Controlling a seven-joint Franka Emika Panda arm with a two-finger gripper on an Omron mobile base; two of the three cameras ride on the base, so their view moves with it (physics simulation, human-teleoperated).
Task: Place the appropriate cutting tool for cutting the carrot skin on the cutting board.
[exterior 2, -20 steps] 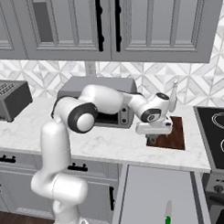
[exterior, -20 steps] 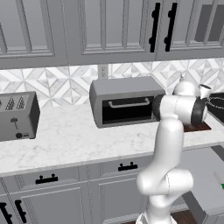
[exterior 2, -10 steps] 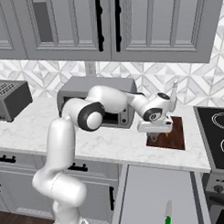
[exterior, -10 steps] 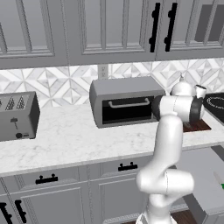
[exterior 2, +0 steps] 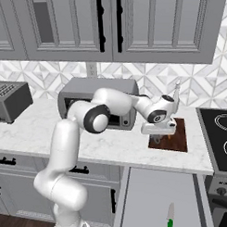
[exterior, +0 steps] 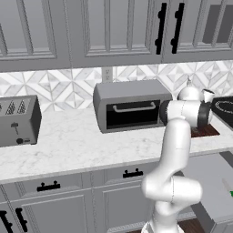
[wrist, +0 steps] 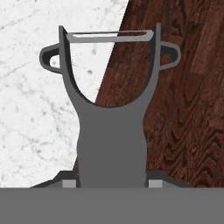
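Grey peeler [wrist: 111,127] clamped in gripper [exterior 2: 158,129] w/ forked head over edge of wooden cutting board [exterior 2: 178,141] & marble counter [wrist: 39,109].

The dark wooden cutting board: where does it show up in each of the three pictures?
Left base view: cutting board at the right edge, a sliver behind the arm's wrist.
Right base view: cutting board right of centre on the counter, under the gripper.
Hand view: cutting board on the right side, behind the peeler.
Shared landmark: the toaster oven, beside the board.
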